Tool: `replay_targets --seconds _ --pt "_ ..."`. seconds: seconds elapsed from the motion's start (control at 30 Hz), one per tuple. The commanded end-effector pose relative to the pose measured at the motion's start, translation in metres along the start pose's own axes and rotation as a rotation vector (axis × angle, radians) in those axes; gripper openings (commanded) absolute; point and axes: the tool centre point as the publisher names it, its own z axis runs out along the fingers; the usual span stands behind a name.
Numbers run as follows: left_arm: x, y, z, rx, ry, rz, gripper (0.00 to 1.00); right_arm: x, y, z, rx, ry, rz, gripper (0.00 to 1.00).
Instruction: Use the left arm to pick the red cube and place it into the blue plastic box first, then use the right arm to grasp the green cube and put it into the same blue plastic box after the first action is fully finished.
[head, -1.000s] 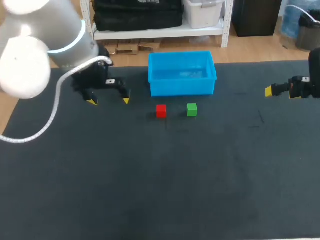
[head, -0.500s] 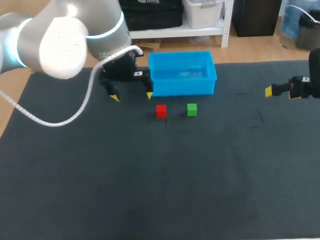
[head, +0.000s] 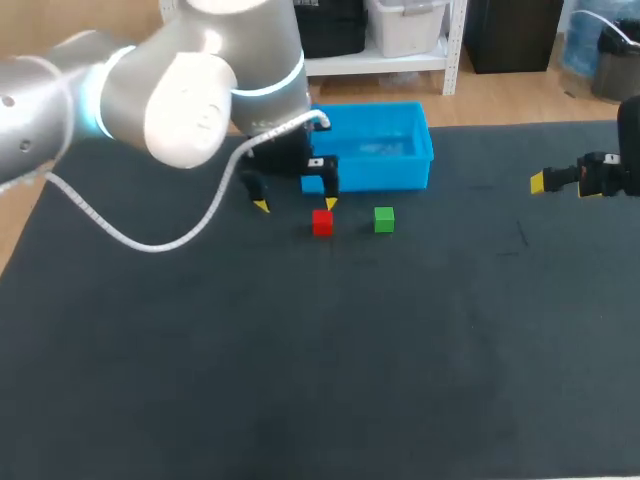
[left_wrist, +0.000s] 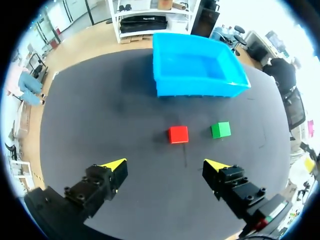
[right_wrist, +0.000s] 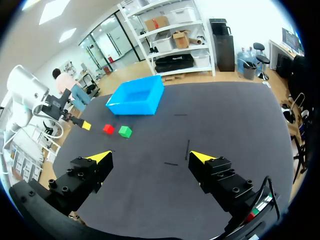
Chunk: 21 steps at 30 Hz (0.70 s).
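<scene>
The red cube (head: 322, 221) sits on the dark table in front of the blue plastic box (head: 365, 146), with the green cube (head: 384, 219) just to its right. My left gripper (head: 296, 205) hangs open above the table, slightly left of the red cube, empty. In the left wrist view the red cube (left_wrist: 178, 134) and green cube (left_wrist: 220, 130) lie ahead of the open left gripper (left_wrist: 167, 164), the blue box (left_wrist: 197, 66) beyond them. My right gripper (head: 550, 182) rests open at the far right. The right wrist view shows the right gripper (right_wrist: 150, 157) open, with the red cube (right_wrist: 108, 129), green cube (right_wrist: 125, 131) and box (right_wrist: 137, 96) far ahead.
The dark table top (head: 320, 350) spreads wide in front of the cubes and between the two arms. A white cable (head: 170, 240) loops from my left arm over the table's left part.
My left arm has swung rightward, from the table's left side to just beside the red cube in front of the box. The right arm and both cubes have stayed put.
</scene>
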Motion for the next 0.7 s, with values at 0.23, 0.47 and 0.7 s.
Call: replay_targets --seconds 0.23,0.47,0.7 --pt "-0.014 -0.007 0.033 -0.043 0.023 -0.023 1.00 0.000 -0.001 0.000 -0.002 0.001 -0.001 1.00" --pt "-0.026 -0.007 0.048 -0.032 0.032 -0.028 1.00 0.000 -0.001 0.000 -0.002 0.001 -0.001 1.00" --pt "-0.032 -0.011 0.060 -0.017 0.044 -0.035 1.00 0.000 -0.001 0.000 -0.002 0.001 -0.001 1.00"
